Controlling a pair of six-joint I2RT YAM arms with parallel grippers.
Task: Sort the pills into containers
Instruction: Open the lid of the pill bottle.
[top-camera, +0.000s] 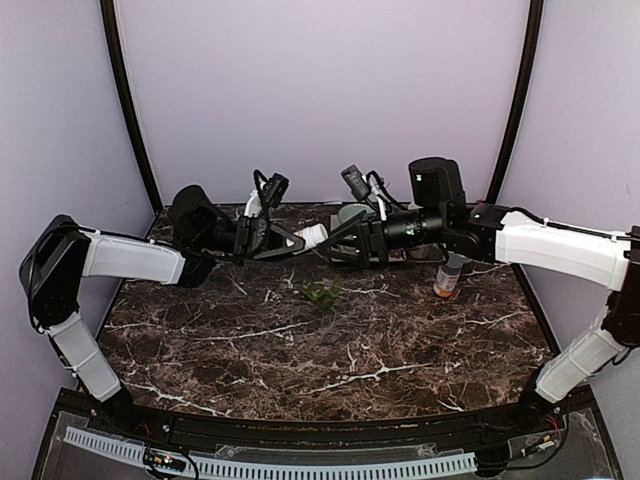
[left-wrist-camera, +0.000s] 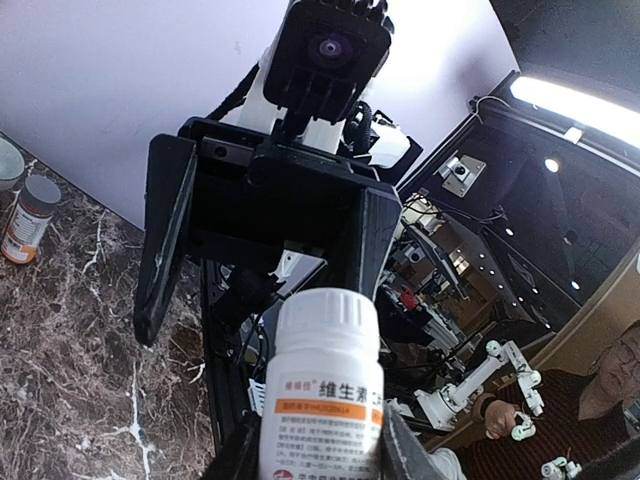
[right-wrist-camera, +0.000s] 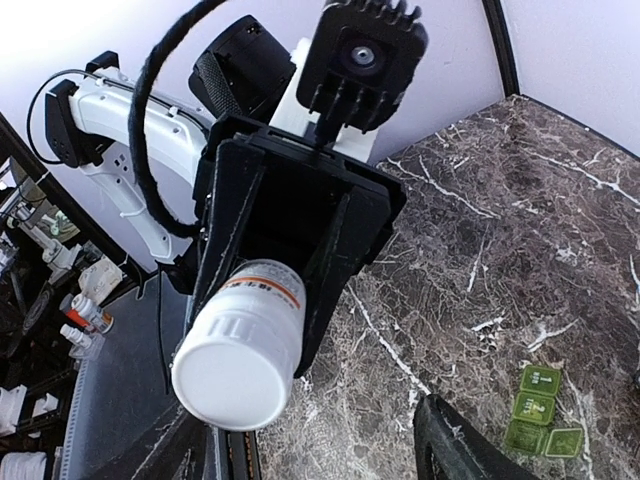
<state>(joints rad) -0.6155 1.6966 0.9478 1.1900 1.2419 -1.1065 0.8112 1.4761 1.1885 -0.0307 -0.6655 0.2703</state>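
My left gripper (left-wrist-camera: 320, 440) is shut on a white pill bottle (left-wrist-camera: 325, 390) with an orange label band, held level above the table's back. Its white cap (right-wrist-camera: 235, 365) is on and faces my right gripper (right-wrist-camera: 320, 445). The right gripper is open, its fingers (left-wrist-camera: 165, 240) spread wide to either side of the cap without touching it. In the top view both grippers meet at the bottle (top-camera: 312, 236). The containers, a small green pill box (top-camera: 320, 293), lie on the marble just in front of and below them, also seen from the right wrist (right-wrist-camera: 540, 410). No pills show.
A white bottle (top-camera: 447, 275) with an orange label band stands at the right back of the dark marble table (top-camera: 330, 350). A pale green bowl (top-camera: 350, 213) sits behind the grippers near the back wall.
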